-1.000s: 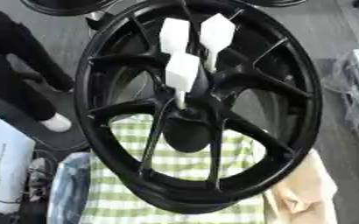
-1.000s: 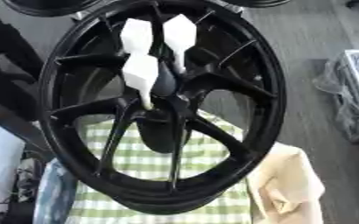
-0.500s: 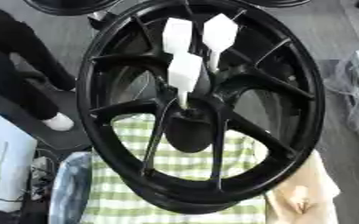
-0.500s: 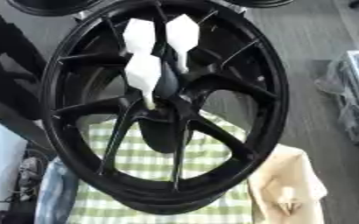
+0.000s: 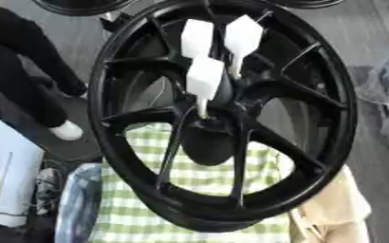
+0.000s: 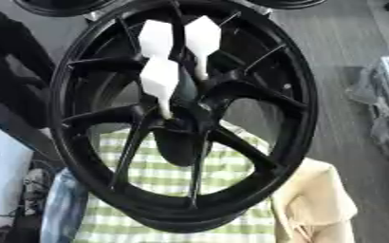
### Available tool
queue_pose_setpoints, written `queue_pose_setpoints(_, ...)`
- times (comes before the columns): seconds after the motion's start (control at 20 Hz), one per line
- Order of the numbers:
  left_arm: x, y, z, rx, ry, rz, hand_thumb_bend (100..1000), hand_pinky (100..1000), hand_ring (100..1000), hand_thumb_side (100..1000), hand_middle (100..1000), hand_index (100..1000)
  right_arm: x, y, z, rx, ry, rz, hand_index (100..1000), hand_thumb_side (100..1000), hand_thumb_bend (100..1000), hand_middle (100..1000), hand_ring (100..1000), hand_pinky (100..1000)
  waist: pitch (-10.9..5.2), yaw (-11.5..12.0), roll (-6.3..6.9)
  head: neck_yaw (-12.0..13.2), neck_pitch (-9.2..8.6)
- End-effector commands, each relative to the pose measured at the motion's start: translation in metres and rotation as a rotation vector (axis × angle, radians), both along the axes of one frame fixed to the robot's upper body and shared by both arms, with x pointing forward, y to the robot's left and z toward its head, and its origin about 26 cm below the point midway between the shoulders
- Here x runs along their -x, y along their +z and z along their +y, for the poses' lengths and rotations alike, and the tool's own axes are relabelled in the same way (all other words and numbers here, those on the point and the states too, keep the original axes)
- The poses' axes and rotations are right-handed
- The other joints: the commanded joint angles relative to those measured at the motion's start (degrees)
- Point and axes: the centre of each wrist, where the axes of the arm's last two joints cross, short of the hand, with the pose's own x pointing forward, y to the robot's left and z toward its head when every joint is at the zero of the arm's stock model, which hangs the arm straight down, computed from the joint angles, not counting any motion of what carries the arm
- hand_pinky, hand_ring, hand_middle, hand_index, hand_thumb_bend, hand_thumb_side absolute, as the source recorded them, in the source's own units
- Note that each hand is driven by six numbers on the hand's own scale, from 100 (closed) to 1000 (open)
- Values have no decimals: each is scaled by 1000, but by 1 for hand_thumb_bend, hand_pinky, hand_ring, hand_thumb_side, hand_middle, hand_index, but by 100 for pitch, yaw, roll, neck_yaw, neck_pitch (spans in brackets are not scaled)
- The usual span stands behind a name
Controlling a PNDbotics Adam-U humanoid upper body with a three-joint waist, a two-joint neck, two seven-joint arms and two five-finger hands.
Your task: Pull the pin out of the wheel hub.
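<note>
The black wheel [image 5: 223, 118] stands tilted over a green-and-white checked cloth [image 5: 189, 190]. Three white pins stick out of its hub [image 5: 210, 111]: the nearest pin [image 5: 204, 81] stands at the hub's front left, with the other two pins [image 5: 221, 38] side by side above it. Neither robot hand shows in either view, so whether they are open or closed cannot be told. A cream cloth [image 6: 318, 199] lies at the wheel's lower right.

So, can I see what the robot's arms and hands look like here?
No. Neither arm nor hand shows in either view: only the black spoked wheel, three white flat-headed pins, a green checked cloth and a beige fabric shape.
</note>
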Motion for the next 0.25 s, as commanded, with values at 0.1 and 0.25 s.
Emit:
queue_pose_setpoints(0.1, 0, 9, -3, -5, -22, -32, 223, 812, 836, 784, 737, 741, -12, 5, 17, -49, 177, -77, 855, 792, 100, 681, 747, 922, -124, 40, 20, -48, 31)
queue_pose_setpoints(0.25, -1, 10, -4, -2, -27, -33, 225, 811, 836, 783, 738, 742, -25, -3, 22, -73, 232, -48, 852, 812, 100, 660, 737, 927, -119, 76, 34, -64, 31)
